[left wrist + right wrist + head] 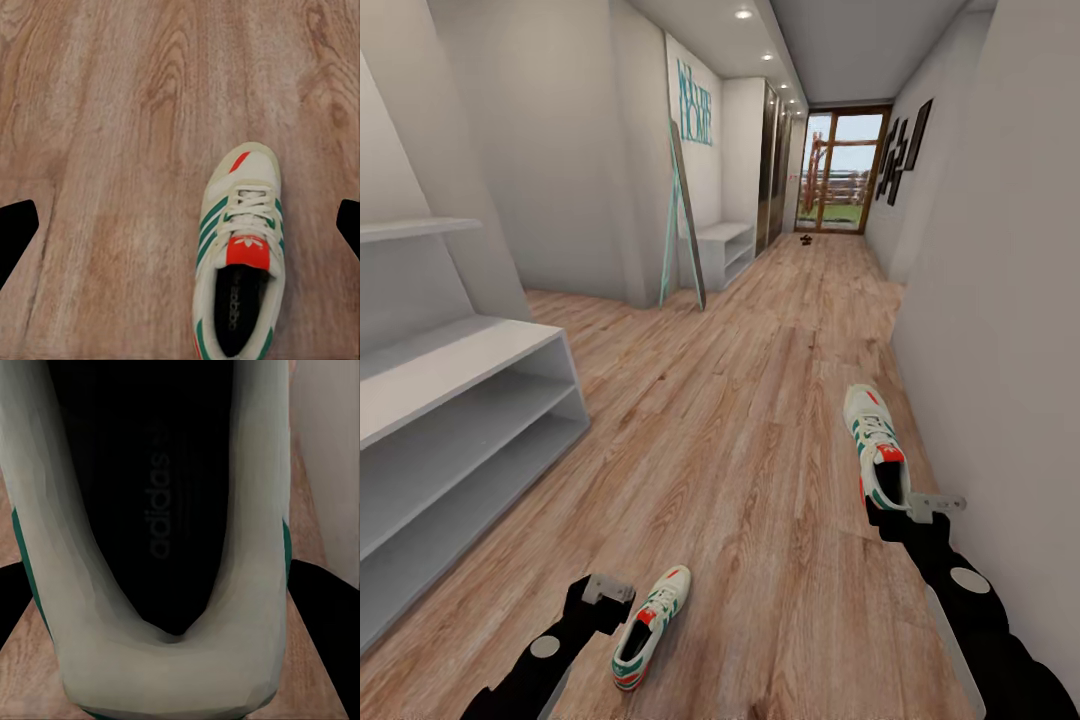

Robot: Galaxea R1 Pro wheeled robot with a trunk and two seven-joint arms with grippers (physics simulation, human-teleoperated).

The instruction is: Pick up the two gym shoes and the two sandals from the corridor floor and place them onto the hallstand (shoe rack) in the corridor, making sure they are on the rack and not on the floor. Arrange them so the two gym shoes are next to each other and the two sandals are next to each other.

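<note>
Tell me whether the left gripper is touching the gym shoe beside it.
Apart. In the left wrist view the left gripper is open, its dark fingertips at the picture's edges, with bare corridor floor between the nearer one and the gym shoe.

Head view: set high, facing forward and down along the corridor floor (740, 420) toward the far glass door (845, 170), with the hallstand (455, 430) at near left

Left wrist view: aimed straight down at the planks from moderate height, sharing with the head view the near left gym shoe (238, 255) (650, 625)

Right wrist view: pressed very close over the heel opening of the right gym shoe (161, 532), shared with the head view at near right (877, 445)
</note>
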